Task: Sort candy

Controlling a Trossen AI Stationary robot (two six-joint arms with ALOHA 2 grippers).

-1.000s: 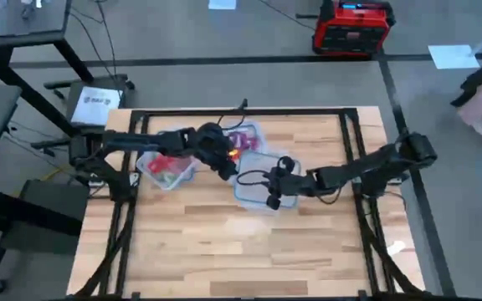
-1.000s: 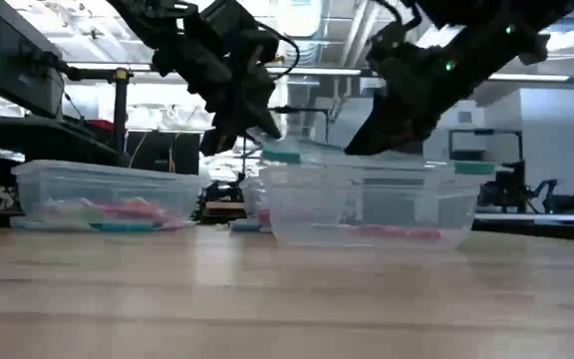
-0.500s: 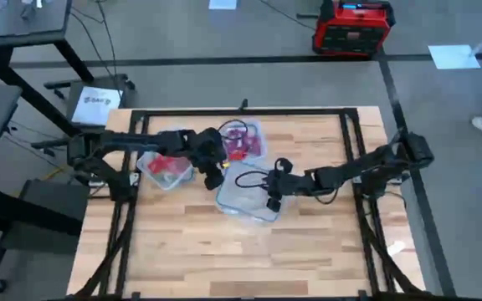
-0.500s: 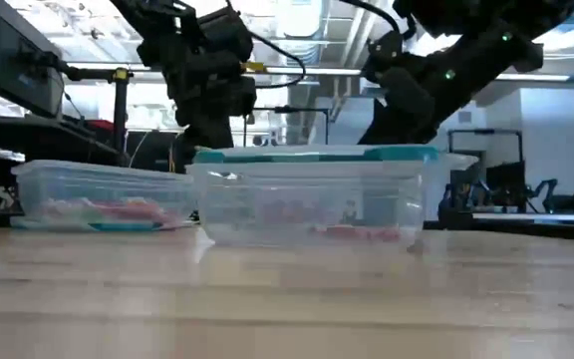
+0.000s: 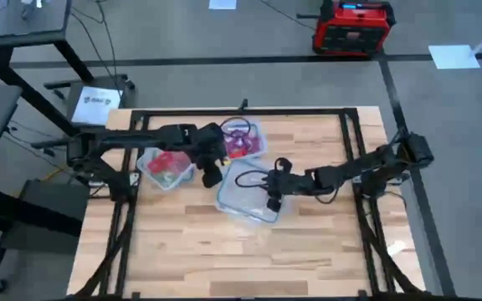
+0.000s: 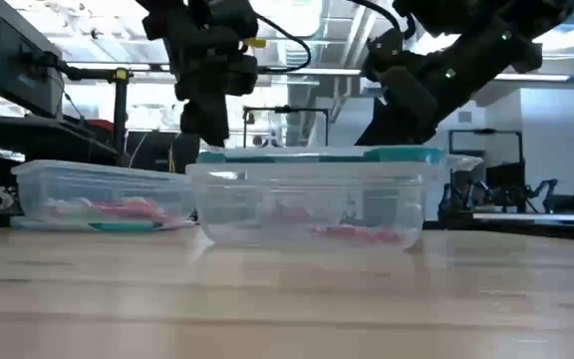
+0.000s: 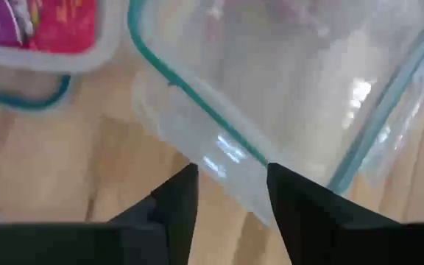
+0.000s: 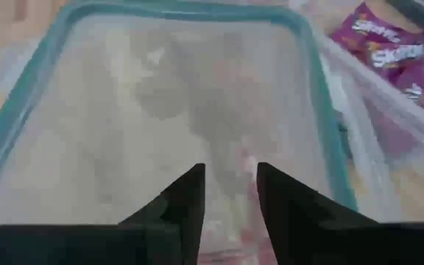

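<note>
Now the clear rectangular plastic tub with a teal rim (image 5: 248, 194) sits flat on the pale wooden table (image 5: 224, 259), and it serves as the landmark. The left gripper (image 7: 227, 193) hangs just outside that tub's corner nearest the red-filled tub, its dark fingers parted and empty. The right gripper (image 8: 229, 193) reaches in over the tub's opposite rim; its fingers stand apart with nothing visible between them, though whether they pinch the far wall cannot be told. The small wrapped candy (image 6: 352, 232) lies as a thin red scatter on the landmark tub's floor. More purple and red packets fill the clear tub behind it (image 5: 243, 140), and another clear tub (image 5: 167, 167) beside it holds red ones.

To do the step well, I would keep the landmark tub steadied, lower onto a single piece and pinch only its wrapper.
</note>
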